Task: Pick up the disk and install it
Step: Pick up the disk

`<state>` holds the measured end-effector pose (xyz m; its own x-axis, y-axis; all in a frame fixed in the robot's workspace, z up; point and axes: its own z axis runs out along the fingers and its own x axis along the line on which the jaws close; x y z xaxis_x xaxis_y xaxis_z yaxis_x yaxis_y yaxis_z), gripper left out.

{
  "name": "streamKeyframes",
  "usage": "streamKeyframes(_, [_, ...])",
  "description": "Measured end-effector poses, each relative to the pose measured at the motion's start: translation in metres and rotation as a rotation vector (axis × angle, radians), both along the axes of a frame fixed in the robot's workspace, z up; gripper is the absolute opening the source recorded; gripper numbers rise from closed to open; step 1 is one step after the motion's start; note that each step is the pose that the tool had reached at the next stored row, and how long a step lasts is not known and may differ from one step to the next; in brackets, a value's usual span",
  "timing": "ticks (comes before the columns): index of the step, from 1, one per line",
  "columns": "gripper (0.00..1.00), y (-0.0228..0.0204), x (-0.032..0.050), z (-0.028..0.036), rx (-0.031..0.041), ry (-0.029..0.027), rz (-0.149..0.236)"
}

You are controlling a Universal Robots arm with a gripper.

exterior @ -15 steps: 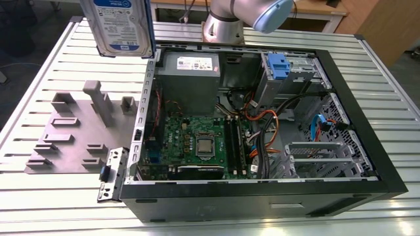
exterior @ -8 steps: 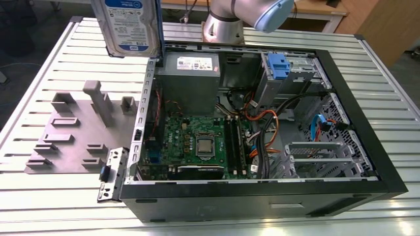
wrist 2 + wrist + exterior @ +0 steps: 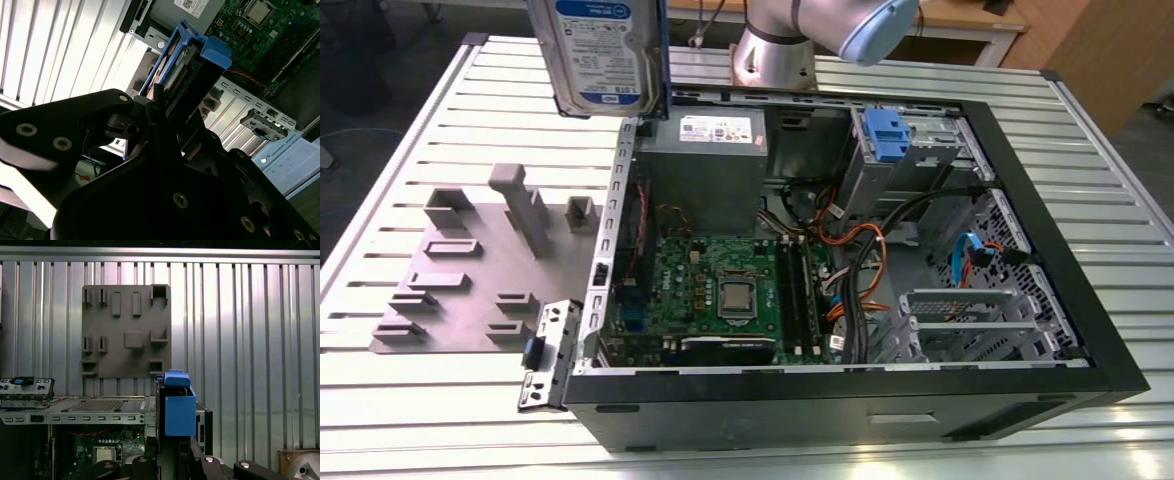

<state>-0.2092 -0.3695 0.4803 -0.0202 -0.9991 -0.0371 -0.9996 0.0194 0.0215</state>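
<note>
Silver disk between fingers in second wrist view, label in exterior view

The premises are presenting as a robotics laboratory or assembly test cell. A ribbed aluminium counter is carrying an opened computer case, with its motherboard lying exposed. Just beside the case a grey moulded fixture plate is lying flat, its slots and posts standing vacant. An industrial robot arm base is standing at the counter's far edge. The arm's fingers are gripping the disk above the counter. Wooden office furniture is showing in the background.
</note>
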Motion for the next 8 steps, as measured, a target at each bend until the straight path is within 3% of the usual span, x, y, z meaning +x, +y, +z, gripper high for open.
streamKeyframes(8, [0.35,0.0,0.0216,-0.0002,0.0001,0.0,0.0])
